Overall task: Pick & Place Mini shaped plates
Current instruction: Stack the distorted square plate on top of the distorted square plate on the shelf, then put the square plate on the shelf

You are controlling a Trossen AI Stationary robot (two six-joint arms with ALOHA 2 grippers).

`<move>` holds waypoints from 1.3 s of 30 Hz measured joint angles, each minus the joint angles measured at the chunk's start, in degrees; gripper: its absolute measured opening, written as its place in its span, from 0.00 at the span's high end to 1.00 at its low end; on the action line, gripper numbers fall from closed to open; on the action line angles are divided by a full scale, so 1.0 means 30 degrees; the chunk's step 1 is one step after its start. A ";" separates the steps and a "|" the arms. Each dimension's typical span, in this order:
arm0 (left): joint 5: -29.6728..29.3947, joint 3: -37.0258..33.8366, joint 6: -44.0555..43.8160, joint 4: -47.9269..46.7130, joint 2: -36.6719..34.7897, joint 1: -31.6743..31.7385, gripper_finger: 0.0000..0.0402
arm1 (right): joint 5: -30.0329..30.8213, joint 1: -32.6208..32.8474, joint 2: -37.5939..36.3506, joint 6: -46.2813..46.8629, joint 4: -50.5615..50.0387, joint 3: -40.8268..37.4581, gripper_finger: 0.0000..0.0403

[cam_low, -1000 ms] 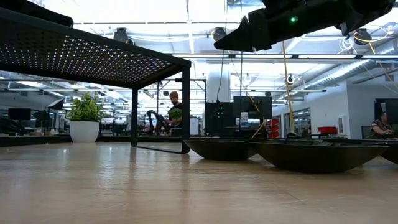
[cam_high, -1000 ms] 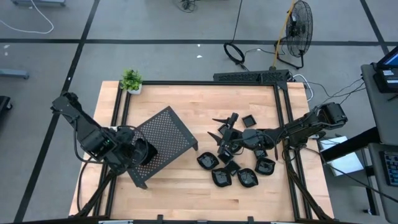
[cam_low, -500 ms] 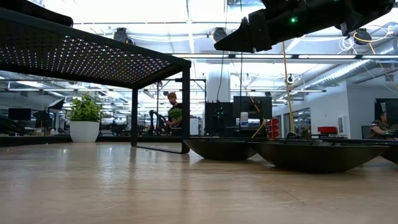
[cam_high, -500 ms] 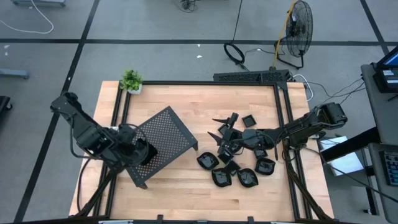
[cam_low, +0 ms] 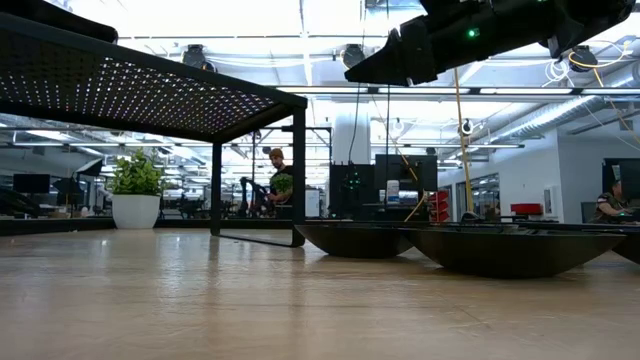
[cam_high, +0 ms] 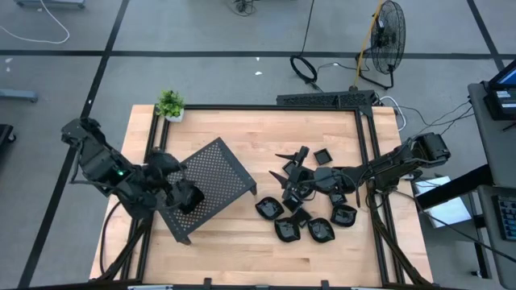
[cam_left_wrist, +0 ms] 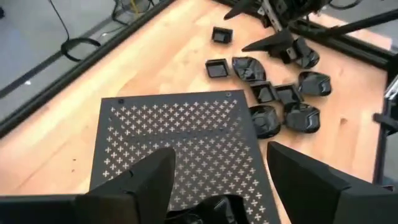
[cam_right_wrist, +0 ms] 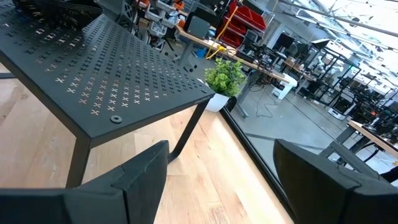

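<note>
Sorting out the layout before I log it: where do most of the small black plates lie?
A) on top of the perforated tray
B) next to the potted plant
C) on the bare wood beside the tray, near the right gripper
C: the plates cluster on the wooden table by the right gripper, off the tray.

A pale wood table [cam_high: 242, 250] is seen at frame centre. A black tray [cam_high: 214, 181] patterned with small cross-shaped perforations lies centre-left; glossy black mini shaped plates [cam_high: 310, 213] are clustered centre-right. A green plant [cam_high: 169, 102] in a white pot stands upper left.
</note>
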 joint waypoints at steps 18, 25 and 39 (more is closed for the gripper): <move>0.3576 -0.5056 -0.8347 -0.2839 0.0015 0.0088 0.34 | 0.0000 -0.0007 0.0000 0.0000 0.0102 0.0000 0.33; 0.3937 -0.5754 -0.8949 -0.2697 0.0009 0.0088 0.36 | 0.0000 -0.0007 0.0000 0.0000 0.0081 0.0000 0.34; 0.2666 -0.5430 -0.3449 0.2427 -0.0491 -0.0188 0.36 | 0.0000 -0.0007 0.0000 -0.0002 0.0146 0.0000 0.34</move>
